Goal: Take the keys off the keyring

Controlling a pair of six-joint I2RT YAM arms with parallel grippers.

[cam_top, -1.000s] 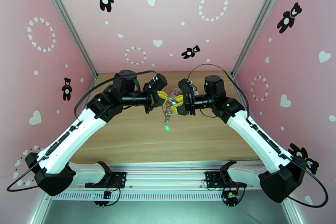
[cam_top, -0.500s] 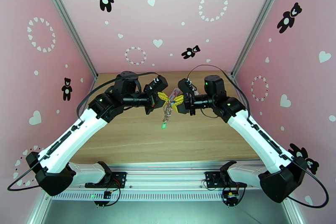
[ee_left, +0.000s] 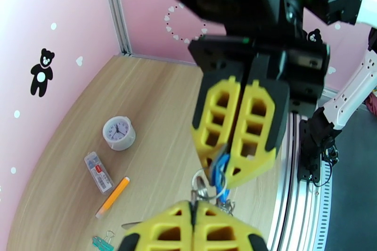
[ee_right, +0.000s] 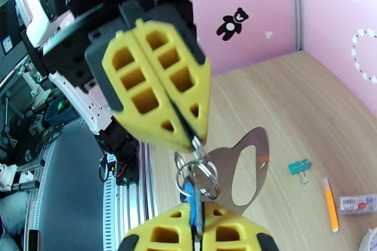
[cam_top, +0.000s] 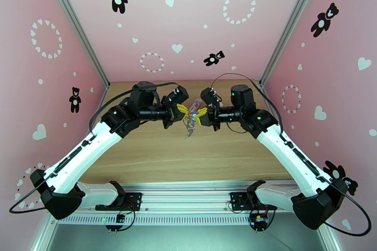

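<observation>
Both grippers meet tip to tip above the table's middle. My left gripper (cam_top: 184,109) (ee_left: 192,206) is shut on the top link of the keyring (cam_top: 189,124), a cluster of small metal rings (ee_right: 198,176) with a flat metal loop (ee_right: 245,167). Opposite it, my right gripper (cam_top: 198,113) (ee_right: 198,222) is shut on the blue key (ee_right: 190,196) (ee_left: 220,173), which still sits on the rings. In the top view a small green key (cam_top: 185,137) dangles at the bottom of the hanging keyring, above the wood.
On the table behind the grippers lie a white clock (ee_left: 118,133), a small clear box (ee_left: 99,179), an orange pen (ee_left: 113,195) and a teal binder clip (ee_left: 104,242). Pink walls close in three sides.
The two grippers have hardly moved. The hanging keyring and green key have risen and swung a little left.
</observation>
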